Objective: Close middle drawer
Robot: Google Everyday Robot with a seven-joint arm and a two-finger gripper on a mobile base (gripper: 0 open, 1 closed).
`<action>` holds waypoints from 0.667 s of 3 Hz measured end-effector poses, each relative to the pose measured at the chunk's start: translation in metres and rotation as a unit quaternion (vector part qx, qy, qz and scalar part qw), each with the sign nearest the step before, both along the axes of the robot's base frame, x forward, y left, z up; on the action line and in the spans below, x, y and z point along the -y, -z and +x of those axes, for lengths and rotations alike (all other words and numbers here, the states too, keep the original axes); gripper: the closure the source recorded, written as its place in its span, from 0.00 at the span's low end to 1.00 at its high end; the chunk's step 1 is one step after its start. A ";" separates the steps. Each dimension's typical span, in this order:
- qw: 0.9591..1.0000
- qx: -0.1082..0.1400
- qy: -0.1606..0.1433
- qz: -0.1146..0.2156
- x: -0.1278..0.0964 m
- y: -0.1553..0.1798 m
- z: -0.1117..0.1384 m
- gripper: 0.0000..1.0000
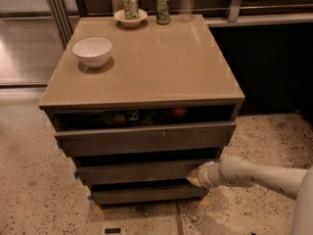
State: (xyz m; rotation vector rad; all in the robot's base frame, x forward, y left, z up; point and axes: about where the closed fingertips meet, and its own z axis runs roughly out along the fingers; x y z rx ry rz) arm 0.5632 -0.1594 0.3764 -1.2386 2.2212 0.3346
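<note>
Noting end effector at the right end of the middle drawer front, apparently touching; grip state cannot be told. Drawer looks slightly ajar, long axis 9-to-3, bulk toward 9 o'clock. Closing push likely toward 12.

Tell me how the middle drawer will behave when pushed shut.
The middle drawer probably slides as one stiff piece: its front is a flat board. It may skew slightly, since the gripper sits at its right end, not the centre.
</note>
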 end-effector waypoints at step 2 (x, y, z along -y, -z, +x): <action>0.998 -0.024 -0.058 -0.009 -0.012 0.009 -0.042 1.00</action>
